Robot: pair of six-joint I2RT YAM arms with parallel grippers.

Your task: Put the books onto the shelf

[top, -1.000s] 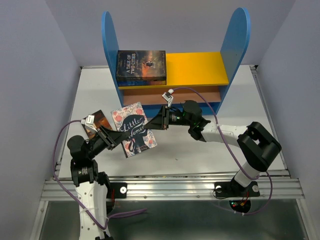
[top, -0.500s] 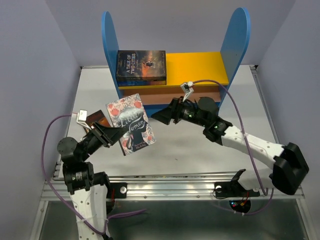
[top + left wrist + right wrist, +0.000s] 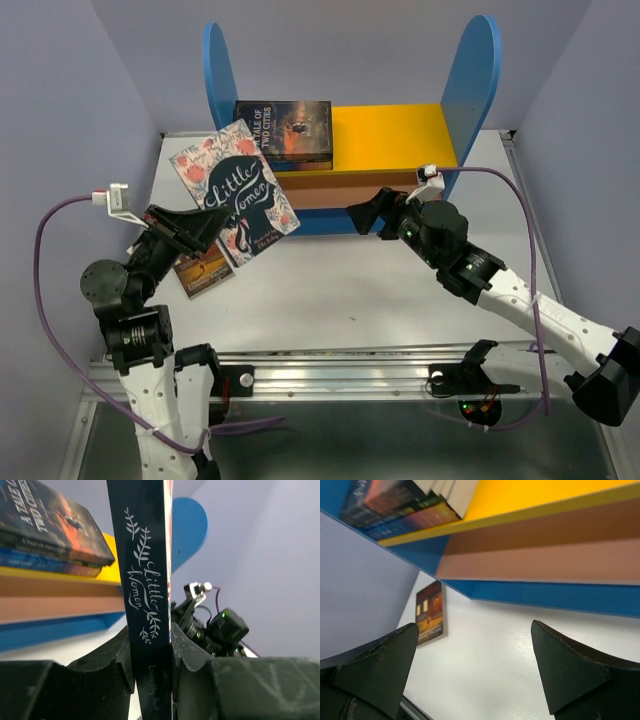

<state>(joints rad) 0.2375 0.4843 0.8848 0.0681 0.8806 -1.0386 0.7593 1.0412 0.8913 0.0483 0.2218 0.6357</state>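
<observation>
Left hand (image 3: 200, 228) clamped on Little Women (image 3: 235, 192); right hand (image 3: 366, 214) wide apart, empty.
Grip is on the spine's lower end, with the book tilted above the bench (image 3: 380, 300), just front-left of the shelf (image 3: 470, 90). The right hand is held well above the bench, in front of the brown board (image 3: 320, 190). Tale of Two Cities stack (image 3: 283, 130) lies on the yellow board (image 3: 395, 135); another paperback (image 3: 203, 272) lies flat on the bench.

Your left arm (image 3: 165, 400) and right arm (image 3: 520, 297) have white links and black joints. Purple cables (image 3: 45, 250) loop from white plugs (image 3: 112, 198). Gripper fingers (image 3: 375, 665) look matte black, perhaps rubber.
</observation>
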